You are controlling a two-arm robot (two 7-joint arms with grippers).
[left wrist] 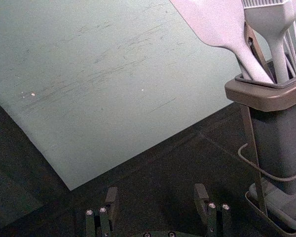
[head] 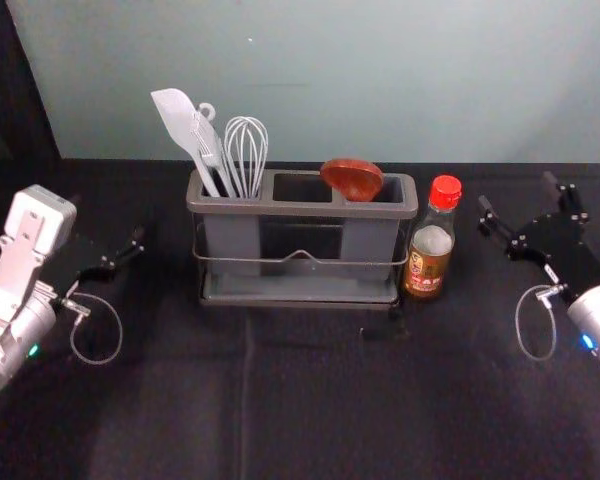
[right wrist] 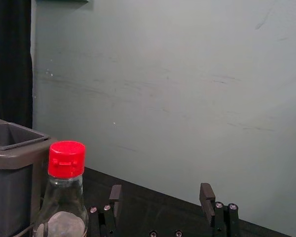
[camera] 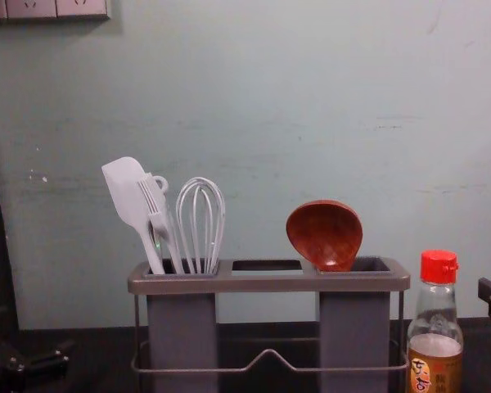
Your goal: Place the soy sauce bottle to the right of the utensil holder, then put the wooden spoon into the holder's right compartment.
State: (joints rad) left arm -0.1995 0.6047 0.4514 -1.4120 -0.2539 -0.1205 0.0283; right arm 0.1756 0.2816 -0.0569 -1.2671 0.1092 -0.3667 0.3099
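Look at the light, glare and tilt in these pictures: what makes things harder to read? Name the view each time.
Head view: the left arm's white casing looks nearly washed out, while the black right gripper blends into the dark cloth; chest view: glossy highlights on the wooden spoon; both wrist views: the cloth's far edge slants.

My head view gives me a high look forward and down over the black-covered worktop [head: 320, 410] and whole grey plastic utensil holder [head: 300, 208]. My chest view faces it lower, nearer and almost level, against the pale green wall [camera: 254, 98]. Both wrist views face that wall at a slant: left near the holder's left end, right near its right end. All four share the holder; head, chest and right wrist share the clear, red-capped soy sauce bottle [right wrist: 65, 192].
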